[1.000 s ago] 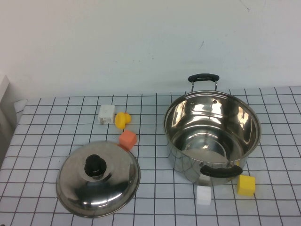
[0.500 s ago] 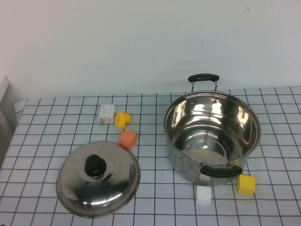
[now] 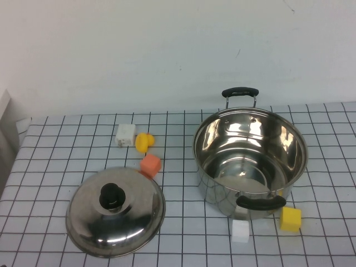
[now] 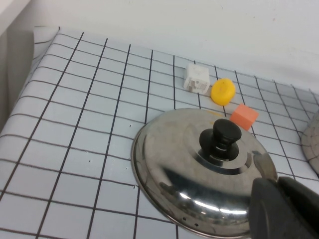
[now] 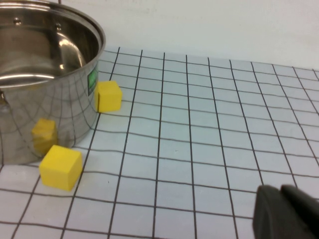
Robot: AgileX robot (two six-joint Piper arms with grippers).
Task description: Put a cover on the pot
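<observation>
Right, nothing of the job is done yet from where I sit: the pot point(image 3: 250, 161) stands open on the checked table point(image 3: 55, 144), shiny and empty inside, and the lid point(image 3: 115, 211) lies flat on the cloth well apart from it, knob point(image 3: 112, 196) up, untouched. Neither arm shows in the high view. My left gripper point(image 4: 286, 209) hangs above and just off the lid's edge, with the knob point(image 4: 221, 141) a little ahead of it; only a dark corner of it shows on its wrist camera, but its fingers are shut on nothing. My right gripper point(image 5: 286, 213) hangs well above bare cloth, well apart from the pot's wall point(image 5: 45, 99), and it too is shut on nothing. Everything is left, I judge: reach the knob, close on it, lift, carry across, set it down on the rim. Clutter to mind on that path: an orange block point(image 3: 151, 164) touching or just beside the lid's far edge, a yellow round piece point(image 3: 144, 142) and a white plug-like piece point(image 3: 125, 134) beyond it, and near the pot a white cube point(image 3: 240, 231) and a yellow cube point(image 3: 290, 218); the right wrist camera shows a second yellow cube point(image 5: 108, 96) beside the pot. Writing? A small green sticker point(image 5: 92, 82) on the pot's wall, too small to read.
</observation>
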